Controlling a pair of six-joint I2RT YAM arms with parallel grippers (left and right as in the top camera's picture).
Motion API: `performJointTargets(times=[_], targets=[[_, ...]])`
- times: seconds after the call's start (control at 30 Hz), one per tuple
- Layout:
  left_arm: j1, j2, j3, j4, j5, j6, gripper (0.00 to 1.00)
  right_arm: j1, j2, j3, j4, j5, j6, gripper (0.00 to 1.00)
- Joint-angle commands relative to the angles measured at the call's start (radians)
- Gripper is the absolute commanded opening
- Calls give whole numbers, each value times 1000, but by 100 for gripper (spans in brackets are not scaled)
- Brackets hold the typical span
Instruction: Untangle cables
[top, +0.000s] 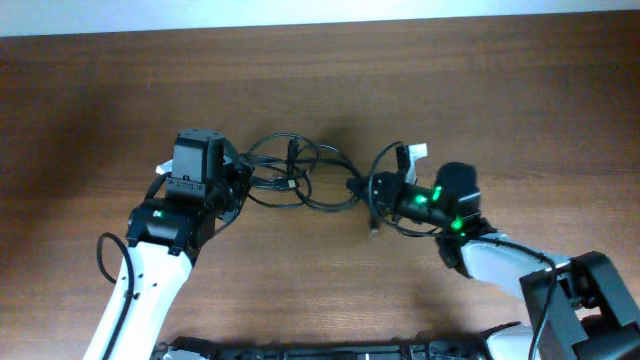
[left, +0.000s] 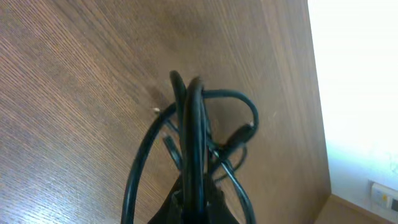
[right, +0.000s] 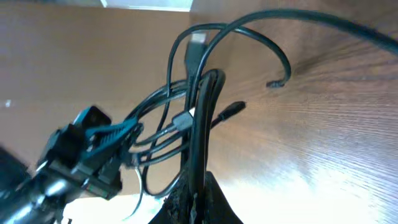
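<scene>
**Pinched at both ends**

Overhead: thin glossy black cables (top: 300, 175) in loose loops above brown wood-grain table (top: 100, 120), strung between left gripper (top: 238, 182) and right gripper (top: 366, 187); tips hidden under cords. Left wrist: clamped shut on two upright strands, fingers (left: 214, 214) cut off at bottom edge. Right wrist: likewise closed on several strands; flat plug (right: 198, 38) blurred.
</scene>
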Motion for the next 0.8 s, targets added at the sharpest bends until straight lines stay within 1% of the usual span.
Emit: performJointTargets(times=[0.0,0.03,0.1,0.13,0.17,0.23,0.33,0.37,0.43,0.57,0.6,0.77], targets=[[11,-17,-2,10,-31,23,0,-129,2,8,-9,-169,-99,4],[11,-17,-2,13,-31,23,0,-166,2,8,-34,-173,-99,4],[11,-17,-2,21,-31,24,0,-239,2,8,-113,-169,-167,4],[11,-17,-2,32,-31,46,0,-267,2,8,-163,-167,-198,4],[11,-17,-2,57,-30,93,0,-292,2,8,-214,-158,-224,4],[11,-17,-2,100,-15,202,0,-314,2,8,-270,-134,-233,4],[11,-17,-2,150,10,373,0,-314,2,8,-269,-126,-236,4],[11,-17,-2,157,11,422,0,-314,2,8,-267,-115,-269,4],[11,-17,-2,160,11,462,0,-314,2,8,-261,-29,-278,4],[10,-17,-2,161,10,469,0,-314,2,8,-250,232,-277,5],[8,-17,-2,161,11,469,1,-314,2,8,-250,267,-277,6],[-3,-15,-2,162,16,469,1,-313,2,8,-242,259,-274,15]])
